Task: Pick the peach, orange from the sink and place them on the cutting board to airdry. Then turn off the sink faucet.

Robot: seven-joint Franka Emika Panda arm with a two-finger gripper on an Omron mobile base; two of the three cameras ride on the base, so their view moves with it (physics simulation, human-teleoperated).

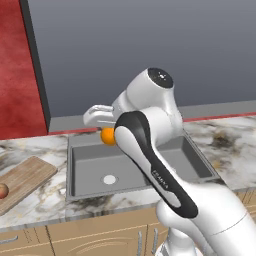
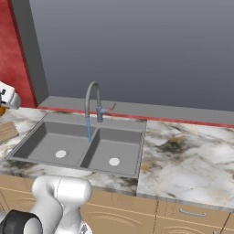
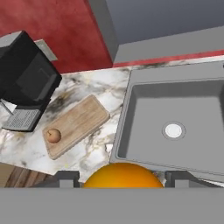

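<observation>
1. Left base view: holding the small bright orange ball (image 1: 107, 136) in the two-finger gripper (image 1: 106, 134), up in the air above the back rim of the grey metal double-basin sink (image 1: 87, 167), with the white arm crossing in front of the right basin. Lying on the marble counter (image 1: 35, 202) left of the sink, the flat light-brown wooden cutting board (image 1: 22, 181); resting on its near left end, at the frame edge, the small dull reddish-tan peach (image 1: 3, 190).

2. Right base view: standing behind the divider between the two basins, the tall thin grey gooseneck faucet (image 2: 93, 101); running from its spout down into the sink (image 2: 73, 146), a thin blue stream of water (image 2: 89, 129). Showing at the far left edge, part of the white hand with a sliver of orange beneath it.

3. Hand view: sitting between the two dark fingertips (image 3: 67, 178), jaws narrowed onto it, the orange (image 3: 123, 175). Lying below and well apart, the board (image 3: 76, 124) with the peach (image 3: 53, 135) near one end. Standing beyond the board, a black coffee machine (image 3: 26, 81).
</observation>
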